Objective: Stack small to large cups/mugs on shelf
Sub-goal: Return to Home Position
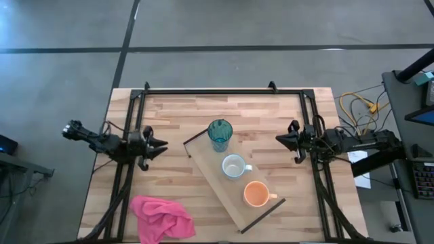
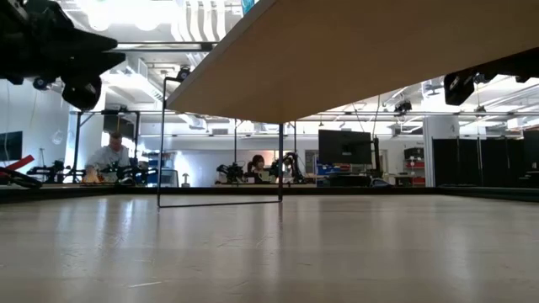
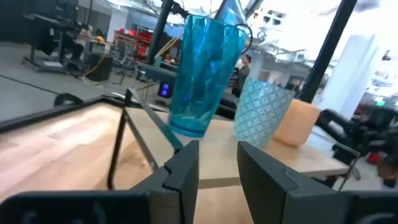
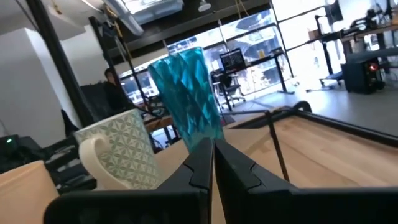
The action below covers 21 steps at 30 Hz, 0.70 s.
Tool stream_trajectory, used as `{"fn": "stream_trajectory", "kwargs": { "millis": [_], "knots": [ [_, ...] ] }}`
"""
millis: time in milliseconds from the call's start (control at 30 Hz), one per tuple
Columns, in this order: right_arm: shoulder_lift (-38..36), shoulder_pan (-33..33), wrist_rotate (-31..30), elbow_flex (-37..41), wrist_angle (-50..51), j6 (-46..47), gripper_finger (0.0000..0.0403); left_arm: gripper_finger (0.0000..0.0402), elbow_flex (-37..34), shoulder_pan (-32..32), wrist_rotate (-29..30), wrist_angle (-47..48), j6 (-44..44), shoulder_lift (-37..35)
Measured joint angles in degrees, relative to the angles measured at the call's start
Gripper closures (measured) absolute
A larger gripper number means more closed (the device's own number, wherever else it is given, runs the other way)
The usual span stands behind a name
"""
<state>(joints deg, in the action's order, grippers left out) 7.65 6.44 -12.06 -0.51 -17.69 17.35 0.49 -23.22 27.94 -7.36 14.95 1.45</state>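
The light wood shelf (image 1: 229, 193) lies slantwise on the table's middle, raised on thin dark brackets. On it stand, in a row from far to near, the teal-blue tumbler (image 1: 220, 135), the whitish mug (image 1: 233, 166) and the orange mug (image 1: 255, 194). My left gripper (image 1: 163, 146) is open and empty, left of the shelf's far end; its wrist view (image 3: 217, 155) faces the tumbler (image 3: 205, 74). My right gripper (image 1: 279, 139) is shut and empty, right of the tumbler; its wrist view (image 4: 212, 152) shows the tumbler (image 4: 186, 99) and whitish mug (image 4: 118, 155).
A pink cloth (image 1: 161, 217) lies crumpled at the table's near left. A dark metal frame (image 1: 210, 90) runs along the table's far edge and down both sides. In the low view the shelf's underside (image 2: 337, 59) and one bracket (image 2: 219, 202) stand over the tabletop.
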Motion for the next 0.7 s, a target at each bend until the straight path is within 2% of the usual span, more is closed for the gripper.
{"fn": "stream_trajectory", "kwargs": {
  "millis": [100, 200, 367, 500, 700],
  "knots": [
    [0.0, 0.0, 0.0, 0.0, 0.5, 1.2, 0.0394, 0.0306, 0.1, 0.0, -0.4, 0.7, 2.0, 0.6],
    [0.0, 0.0, 0.0, 0.0, 1.3, 1.8, 0.0394, 0.0306, 0.0, 0.0, -0.5, -1.6, -0.3, 0.2],
    [0.4, 0.0, 0.0, 0.0, 1.6, 1.9, 0.0394, 0.0306, 0.0, 0.0, -0.9, -0.4, -1.8, 0.0],
    [0.3, 0.0, 0.0, 0.0, 2.6, 0.5, 0.0394, 0.0306, 0.0, 0.0, -0.2, 2.9, -1.8, 0.1],
    [0.2, 0.0, 0.5, 0.0, 2.5, -2.9, 0.0394, 0.0306, 0.0, 0.0, 1.2, 3.0, -1.8, 0.2]
  ]
}}
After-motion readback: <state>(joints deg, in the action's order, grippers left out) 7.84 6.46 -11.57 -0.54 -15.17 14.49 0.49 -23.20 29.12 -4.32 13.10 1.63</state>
